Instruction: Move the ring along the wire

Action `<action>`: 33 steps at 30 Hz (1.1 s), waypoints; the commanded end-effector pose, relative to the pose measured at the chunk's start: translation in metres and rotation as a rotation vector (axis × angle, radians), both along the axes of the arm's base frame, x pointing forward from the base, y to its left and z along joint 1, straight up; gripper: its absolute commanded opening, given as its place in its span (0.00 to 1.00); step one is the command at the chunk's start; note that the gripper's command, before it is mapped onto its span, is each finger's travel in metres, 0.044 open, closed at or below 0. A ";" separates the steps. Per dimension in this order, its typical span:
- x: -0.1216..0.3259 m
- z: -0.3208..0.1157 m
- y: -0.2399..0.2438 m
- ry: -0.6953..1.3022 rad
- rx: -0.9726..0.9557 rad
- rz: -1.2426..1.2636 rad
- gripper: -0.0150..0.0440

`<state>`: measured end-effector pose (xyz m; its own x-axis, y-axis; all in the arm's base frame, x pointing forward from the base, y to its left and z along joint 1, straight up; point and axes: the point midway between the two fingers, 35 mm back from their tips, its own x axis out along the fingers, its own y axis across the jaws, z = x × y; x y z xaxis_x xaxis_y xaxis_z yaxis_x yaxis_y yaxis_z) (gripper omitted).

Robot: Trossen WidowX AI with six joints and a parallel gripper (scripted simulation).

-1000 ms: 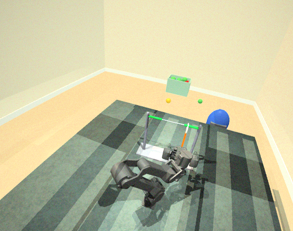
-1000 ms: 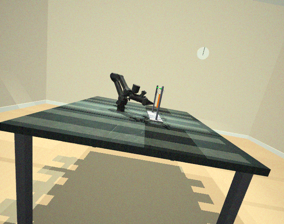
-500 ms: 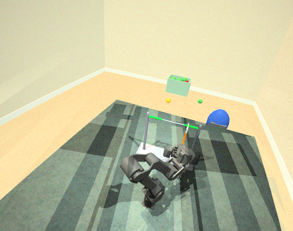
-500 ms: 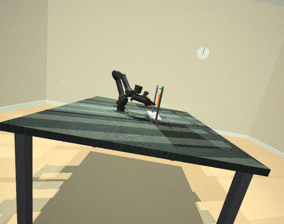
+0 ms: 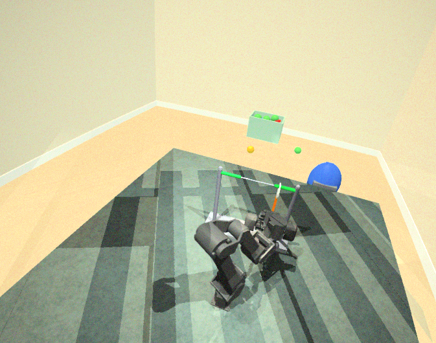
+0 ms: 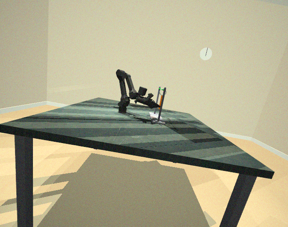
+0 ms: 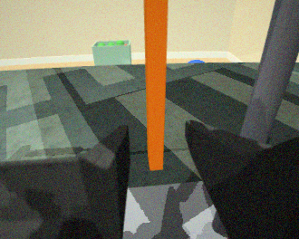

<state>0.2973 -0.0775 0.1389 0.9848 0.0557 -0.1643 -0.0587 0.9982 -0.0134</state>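
Note:
The white ring [image 5: 278, 192] hangs around the green wire part [image 5: 289, 189] beside the right post [image 5: 293, 204] [image 7: 273, 77]. Its orange handle [image 5: 274, 204] [image 6: 161, 100] [image 7: 156, 90] points down. My gripper [image 6: 159, 106] [image 7: 157, 130] is open, its tips close to the handle's lower end. In the wrist view the handle shows between the fingers with a gap on each side; its exact depth relative to the tips is unclear. The other green part [image 5: 230, 175] is beside the left post [image 5: 217, 195], past the thin grey wire [image 5: 258, 181]. The ring is outside the wrist view.
The right post stands close beyond my right finger in the wrist view. The posts' pale base is partly hidden below the arm. The striped table [image 5: 137, 295] [image 6: 102, 132] bears the arm. A mint box [image 5: 263, 129] [image 7: 112, 55], small balls and a blue object [image 5: 326, 175] are beyond the table.

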 end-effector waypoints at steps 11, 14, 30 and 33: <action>0.022 -0.005 0.002 -0.003 0.006 -0.004 0.53; 0.026 -0.007 0.003 -0.004 0.006 -0.004 0.53; 0.027 -0.007 0.004 -0.004 0.006 -0.004 0.53; 0.027 -0.007 0.004 -0.004 0.006 -0.004 0.53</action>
